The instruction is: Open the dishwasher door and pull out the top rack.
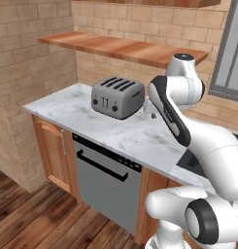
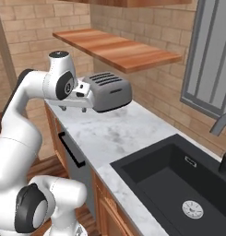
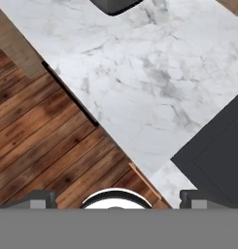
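The dishwasher door is a grey panel under the marble counter, closed, with a black bar handle and a dark control strip along its top. From the right base view the door and handle appear edge-on. The top rack is hidden behind the closed door. My gripper hangs above the counter beside the toaster, pointing down, open and empty. In the hand view its fingertips stand wide apart over the counter's front edge, with the dishwasher's dark handle farther up the picture.
A grey toaster stands on the marble counter. A black sink lies to the right. Wooden cabinet doors flank the dishwasher. A wooden shelf runs above. Wood floor lies open in front.
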